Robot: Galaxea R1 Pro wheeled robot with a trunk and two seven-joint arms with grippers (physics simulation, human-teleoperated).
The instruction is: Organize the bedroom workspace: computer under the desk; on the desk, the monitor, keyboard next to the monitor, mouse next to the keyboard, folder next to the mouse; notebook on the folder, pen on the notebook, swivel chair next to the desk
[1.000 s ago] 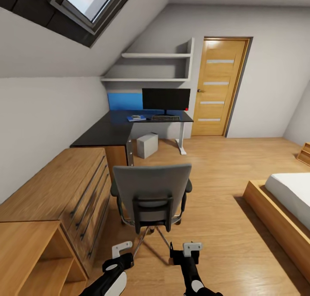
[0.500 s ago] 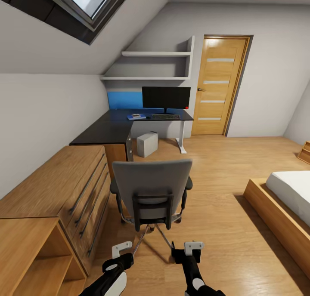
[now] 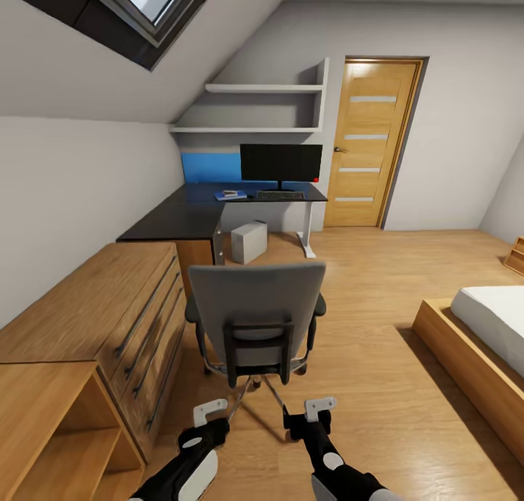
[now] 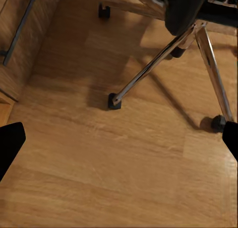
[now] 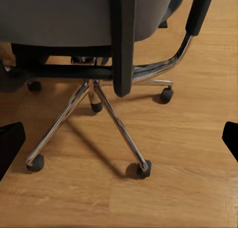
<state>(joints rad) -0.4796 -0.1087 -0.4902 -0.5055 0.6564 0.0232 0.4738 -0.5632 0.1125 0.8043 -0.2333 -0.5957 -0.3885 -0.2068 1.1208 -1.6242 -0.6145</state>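
Swivel chair [image 3: 255, 319] slightly nearer than before, desk [image 3: 191, 215] beyond, left pincer [image 3: 210, 411] and right pincer [image 3: 320, 407] spread, empty.

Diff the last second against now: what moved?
The chair looms slightly larger and nearer the arms, so the robot seems to be lowering its body. Both grippers, left and right, remain open and empty. Monitor and computer unchanged at the desk.
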